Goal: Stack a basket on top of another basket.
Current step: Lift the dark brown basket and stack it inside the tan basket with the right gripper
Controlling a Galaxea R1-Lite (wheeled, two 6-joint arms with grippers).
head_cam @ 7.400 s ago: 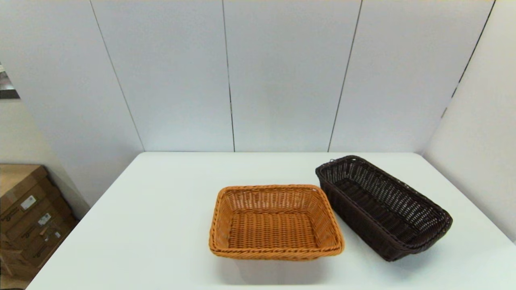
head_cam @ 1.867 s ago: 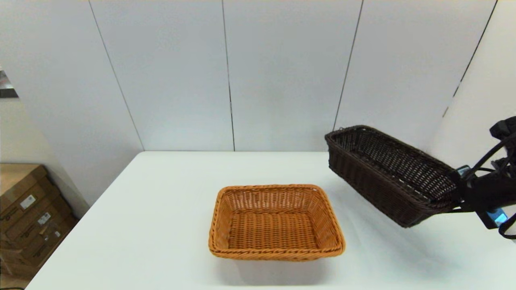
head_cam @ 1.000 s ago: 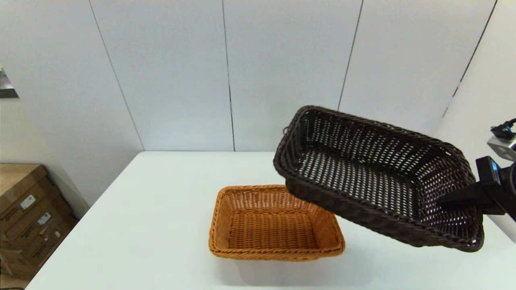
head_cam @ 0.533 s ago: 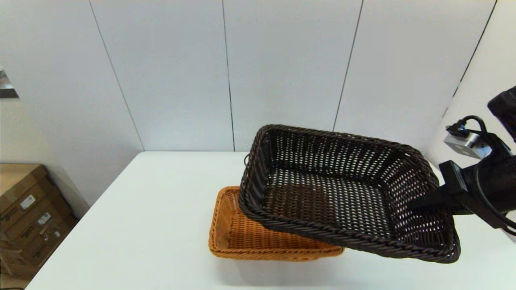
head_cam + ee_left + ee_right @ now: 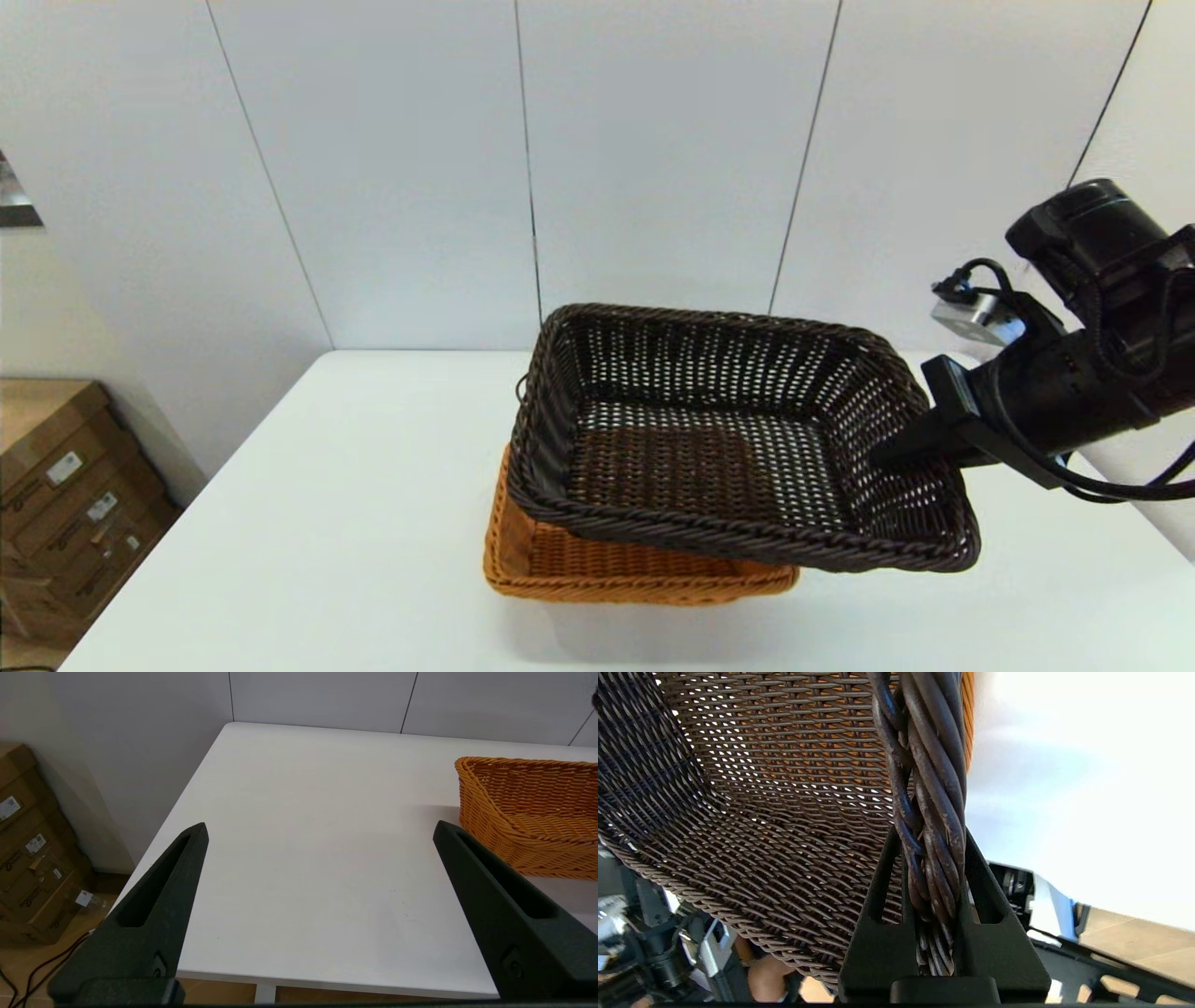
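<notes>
Head view: the dark basket [image 5: 738,439] hangs tilted over the orange-tan basket [image 5: 560,565] on the tabletop [image 5: 308,523], not yet seated — the right hand [image 5: 896,455] pinches its braided rim at one end, so it likely sags. The left hand [image 5: 317,858], spread empty, sits aside.

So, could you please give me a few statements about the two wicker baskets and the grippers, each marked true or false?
1. The right gripper is clamped on the braided rim of the dark brown rectangular woven wicker basket. True.
2. The dark basket rests flat on the white table. False: it is held tilted in the air, above the orange-tan rectangular woven wicker basket.
3. The orange-tan basket sits on the table. True.
4. The left gripper holds the orange-tan basket. False: it is open, apart from that basket.
5. The dark basket contains fruit. False: it is empty.
</notes>
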